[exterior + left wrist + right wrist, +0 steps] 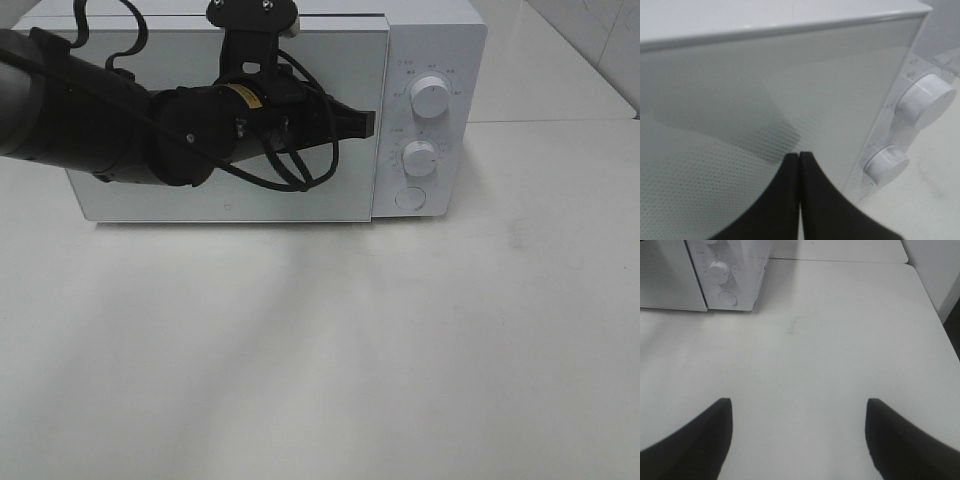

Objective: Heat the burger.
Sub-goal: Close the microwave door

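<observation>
White bench, seen from a high camera, carrying a white microwave at its far side. The microwave's pale door is shut and lies flush with the control panel. On that panel, to the right of the door, stand an upper dial, a lower dial and, beneath them, a round button.

The left arm reaches across the front of the door from the microwave's left side. Its jaws are closed, tip against tip, with nothing between them. The tips lie in front of the door's right edge, at a height between the two dials and just beside the panel. Whether they touch the door cannot be told.

The right jaws appear only in their own wrist view. They stand wide apart and empty over bare bench, in front of the microwave and to its right, well apart from it.

The burger shows in no view. The door's dotted screen reveals nothing behind it, so the burger's place cannot be told.
</observation>
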{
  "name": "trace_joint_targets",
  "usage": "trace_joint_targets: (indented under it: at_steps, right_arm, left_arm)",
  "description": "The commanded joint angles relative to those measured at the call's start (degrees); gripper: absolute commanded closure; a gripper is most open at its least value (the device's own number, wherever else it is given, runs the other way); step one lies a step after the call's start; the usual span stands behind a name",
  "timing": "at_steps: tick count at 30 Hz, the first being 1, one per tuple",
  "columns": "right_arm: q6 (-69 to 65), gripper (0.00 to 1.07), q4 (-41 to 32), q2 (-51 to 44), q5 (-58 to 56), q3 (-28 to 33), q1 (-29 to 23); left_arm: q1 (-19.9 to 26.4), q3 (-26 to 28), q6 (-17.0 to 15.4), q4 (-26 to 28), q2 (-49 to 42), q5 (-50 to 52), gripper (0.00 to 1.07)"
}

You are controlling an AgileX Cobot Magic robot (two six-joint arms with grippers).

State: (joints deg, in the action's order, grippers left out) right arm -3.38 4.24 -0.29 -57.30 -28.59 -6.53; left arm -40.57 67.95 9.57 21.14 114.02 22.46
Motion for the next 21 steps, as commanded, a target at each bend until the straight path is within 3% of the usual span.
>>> trace_joint_targets:
  at_steps: [1,15,21]
  right_arm:
    - [0.23,0.35,0.0,-1.6,0.23,0.06,0.4]
    - [0.23,0.35,0.0,-1.6,0.23,0.06,0.4]
    - [0.23,0.35,0.0,-1.6,0.23,0.06,0.4]
  left_arm:
    - [1.32,3.38,2.52,3.38,0.92,5.16,1.07]
    - [2.46,4.18,3.32,1.43,0.74,2.29,1.07]
    - [1.2,3.44,3.32,1.43,-3.21,-9.45,1.07]
